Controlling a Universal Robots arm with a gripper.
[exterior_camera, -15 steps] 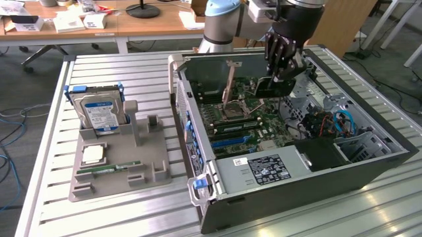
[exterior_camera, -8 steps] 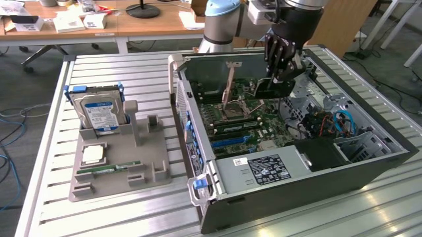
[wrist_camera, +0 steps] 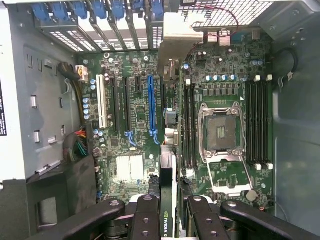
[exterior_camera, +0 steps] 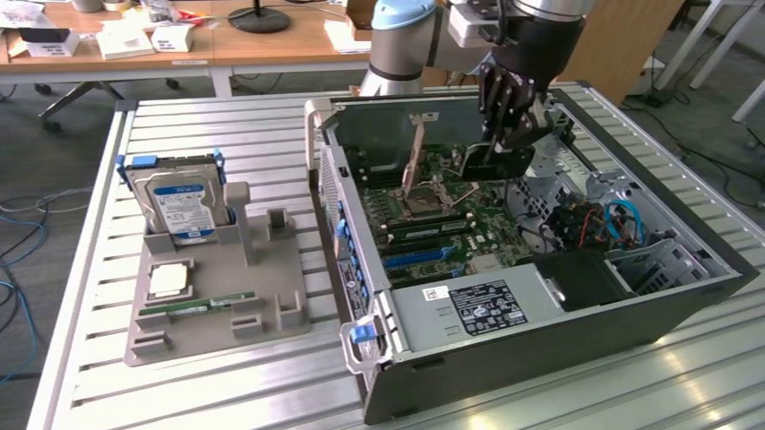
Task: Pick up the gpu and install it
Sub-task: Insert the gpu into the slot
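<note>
Now, look at your end effector [exterior_camera: 504,143]; it hangs over the open case [exterior_camera: 538,376]. Its fingers [wrist_camera: 145,217] are closed part way and pinch the gpu [exterior_camera: 493,164] from both sides; you are holding the card.

The gpu is up in the air, standing on its thin edge above the green board [exterior_camera: 449,224]; it is not in a slot yet. In the exterior view it hangs over the far part of the board, just beside the square socket [exterior_camera: 427,199], toward the exterior view's right.

In the wrist view you see the gpu [wrist_camera: 167,195] edge-on between the black fingers, with a small green logo on it. Under it lies the board; the long blue slot [wrist_camera: 151,107] is on one side of the card and the socket is on the other side. A white slot [wrist_camera: 104,102] lies past the blue one.

The case stands on the metal surface [exterior_camera: 215,125]; a grey power box [exterior_camera: 472,305] with a label sits in its near end. At the exterior view's left, well apart from your end effector, a grey tray [exterior_camera: 215,336] rests on the surface. A hard drive [exterior_camera: 179,208] stands upright in the tray; a silver chip [exterior_camera: 167,279] lies flat in front of it; a thin green memory stick [exterior_camera: 197,306] lies flat just beside the chip.
</note>
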